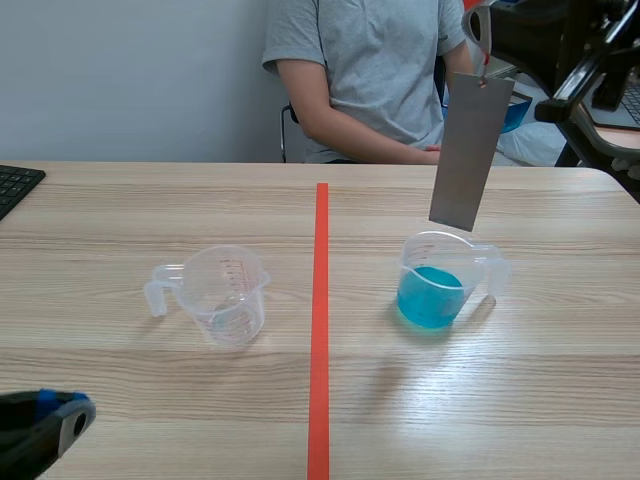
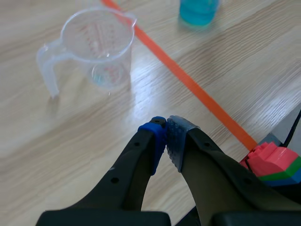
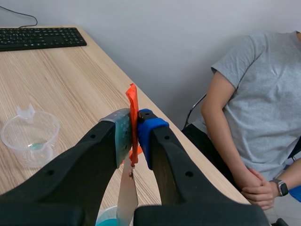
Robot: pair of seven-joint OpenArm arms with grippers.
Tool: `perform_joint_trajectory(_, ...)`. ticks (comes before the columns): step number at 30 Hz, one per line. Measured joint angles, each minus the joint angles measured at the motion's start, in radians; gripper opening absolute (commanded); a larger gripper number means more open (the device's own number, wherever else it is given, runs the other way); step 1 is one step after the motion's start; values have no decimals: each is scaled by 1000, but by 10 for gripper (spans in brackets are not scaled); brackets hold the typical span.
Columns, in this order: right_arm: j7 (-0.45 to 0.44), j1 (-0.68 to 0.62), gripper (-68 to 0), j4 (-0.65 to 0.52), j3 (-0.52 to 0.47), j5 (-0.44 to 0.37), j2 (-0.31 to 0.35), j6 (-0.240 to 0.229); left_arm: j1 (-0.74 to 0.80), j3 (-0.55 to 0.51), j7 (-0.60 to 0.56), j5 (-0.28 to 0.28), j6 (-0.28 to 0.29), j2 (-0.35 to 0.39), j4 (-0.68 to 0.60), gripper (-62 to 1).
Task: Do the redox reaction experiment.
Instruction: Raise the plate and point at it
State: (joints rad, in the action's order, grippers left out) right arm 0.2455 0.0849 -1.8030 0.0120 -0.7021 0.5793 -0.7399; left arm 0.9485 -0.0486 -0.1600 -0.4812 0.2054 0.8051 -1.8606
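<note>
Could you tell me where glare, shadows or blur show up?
Scene view: the blue-liquid measuring cup casts a soft shadow. Left wrist view: glare streaks the table beside the empty measuring cup. Right wrist view: the metal strip under the right claw looks blurred.

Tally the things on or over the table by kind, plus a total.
Cups: 2, a clear cup and a cup with blue liquid
Strips: 1, the metal strip held by the right gripper
Keyboards: 1, the keyboard
Total: 4
</note>
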Motion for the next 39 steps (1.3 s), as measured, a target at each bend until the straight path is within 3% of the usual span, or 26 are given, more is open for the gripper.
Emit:
perform_joint_trajectory(3, 0, 0, -660, 0, 0, 0, 0, 0, -122, 13, 33, -45, 20, 71, 0, -573)
perform_joint_trajectory(6, 0, 0, -660, 0, 0, -2, 0, 0, -285, 98, 45, -55, 13, 140, 5, -573)
perform_joint_trajectory(10, 0, 0, -660, 0, 0, -2, 0, 0, -517, 274, 95, -70, 16, 185, 7, -573)
perform_joint_trajectory(16, 0, 0, -660, 0, 0, -2, 0, 0, -897, 623, 128, -70, 19, 168, 93, -573)
perform_joint_trajectory(21, 0, 0, -660, 0, 0, -2, 0, 0, -1145, 840, 138, -69, 19, 68, 224, -573)
perform_joint_trajectory(28, 0, 0, -660, 0, 0, -2, 0, 0, -1402, 1081, 152, -69, 16, -142, 459, -573)
perform_joint_trajectory(34, 0, 0, -660, 0, 0, -2, 0, 0, -1513, 1152, 125, -70, -14, -332, 654, -573)
perform_joint_trajectory(39, 0, 0, -660, 0, 0, -2, 0, 0, -1570, 1179, 113, -59, -14, -442, 790, -573)
